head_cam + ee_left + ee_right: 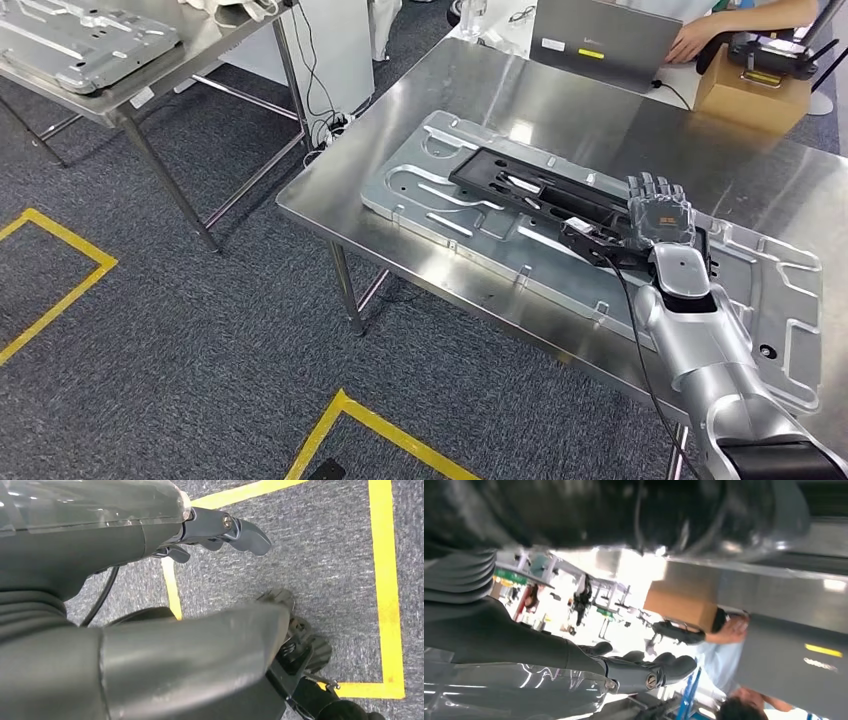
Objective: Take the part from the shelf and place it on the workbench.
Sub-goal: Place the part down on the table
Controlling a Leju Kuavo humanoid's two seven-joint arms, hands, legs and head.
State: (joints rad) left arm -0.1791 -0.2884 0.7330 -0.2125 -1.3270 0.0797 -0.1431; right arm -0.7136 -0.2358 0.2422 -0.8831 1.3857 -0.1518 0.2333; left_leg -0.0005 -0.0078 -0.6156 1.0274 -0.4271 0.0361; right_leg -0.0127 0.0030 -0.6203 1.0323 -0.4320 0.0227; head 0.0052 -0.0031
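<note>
The long black part [530, 190] lies flat on a silver stamped plate [420, 190] on the steel workbench [560, 100]. My right hand [660, 222] hovers over the part's right end, back upward, fingers stretched out straight and apart. In the right wrist view the fingers [644, 672] are extended, and a bright gap separates them from my own blurred dark thumb [624, 510]; nothing is gripped. My left hand [150, 630] hangs above the carpet, its fingers [240, 530] loosely extended and holding nothing.
A laptop [610, 40], a cardboard box [750, 90] with a dark device on it, and a person's hand [700, 35] are at the workbench's far side. A second table [150, 90] carrying a silver plate [80, 40] stands at the far left. Yellow tape [60, 290] marks the carpet.
</note>
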